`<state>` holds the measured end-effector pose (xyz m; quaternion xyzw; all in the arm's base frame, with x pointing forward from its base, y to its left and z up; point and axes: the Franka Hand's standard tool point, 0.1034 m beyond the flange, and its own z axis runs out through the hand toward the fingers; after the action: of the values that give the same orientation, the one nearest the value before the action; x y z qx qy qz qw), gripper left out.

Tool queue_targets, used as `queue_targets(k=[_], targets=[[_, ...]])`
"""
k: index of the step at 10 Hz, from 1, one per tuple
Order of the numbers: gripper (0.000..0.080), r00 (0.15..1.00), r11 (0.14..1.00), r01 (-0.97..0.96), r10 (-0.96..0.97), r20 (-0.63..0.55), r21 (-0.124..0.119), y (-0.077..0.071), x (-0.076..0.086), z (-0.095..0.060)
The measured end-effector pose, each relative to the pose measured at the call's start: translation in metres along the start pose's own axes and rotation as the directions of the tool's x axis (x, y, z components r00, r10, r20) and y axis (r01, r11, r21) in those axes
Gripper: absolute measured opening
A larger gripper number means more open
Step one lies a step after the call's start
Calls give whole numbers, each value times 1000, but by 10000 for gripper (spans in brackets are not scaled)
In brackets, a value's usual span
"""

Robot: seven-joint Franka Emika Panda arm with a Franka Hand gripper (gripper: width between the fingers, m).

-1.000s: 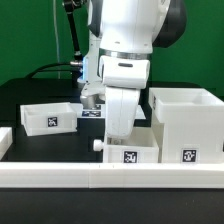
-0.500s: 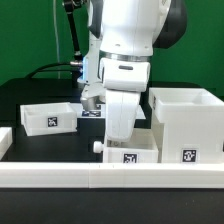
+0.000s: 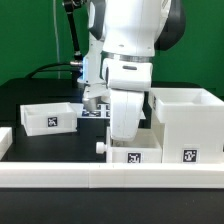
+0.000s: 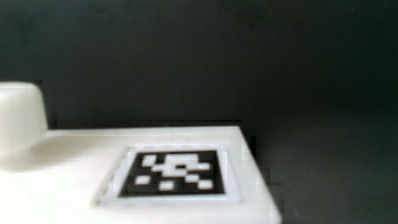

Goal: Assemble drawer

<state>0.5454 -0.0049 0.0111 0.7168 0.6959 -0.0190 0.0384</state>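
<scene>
The drawer set is white plastic. The large boxy case (image 3: 186,124) stands at the exterior view's right. One small open-topped tray (image 3: 47,116) sits at the left. The second tray (image 3: 134,155), with a round knob (image 3: 99,146), lies just under my arm, close beside the case. My gripper (image 3: 126,138) reaches down onto this tray, and its fingers are hidden behind the hand and the tray wall. The wrist view shows the tray's tagged face (image 4: 175,172) and the knob (image 4: 18,118) very close and blurred. No fingers show there.
The long low white border wall (image 3: 110,178) runs along the front. The marker board (image 3: 95,112) lies behind the arm. A short white wall piece (image 3: 5,141) stands at the far left. The table top is black, with a green backdrop behind.
My arm has shifted slightly towards the exterior view's right, and the tray under it has moved a little closer to the case.
</scene>
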Motion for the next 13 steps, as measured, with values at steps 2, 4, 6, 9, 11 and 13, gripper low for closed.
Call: queue_targets(k=[2, 4, 6, 9, 11, 13], targets=[[42, 1000, 1000, 9, -9, 1, 0, -1, 2, 0], [42, 1000, 1000, 16, -16, 4, 0, -1, 2, 0], [42, 1000, 1000, 23, -23, 5, 2, -1, 0, 1], [42, 1000, 1000, 22, -22, 5, 1, -1, 0, 1], [42, 998, 998, 69, -69, 6, -1, -2, 0, 2], [42, 994, 994, 108, -108, 11, -1, -2, 1, 2]])
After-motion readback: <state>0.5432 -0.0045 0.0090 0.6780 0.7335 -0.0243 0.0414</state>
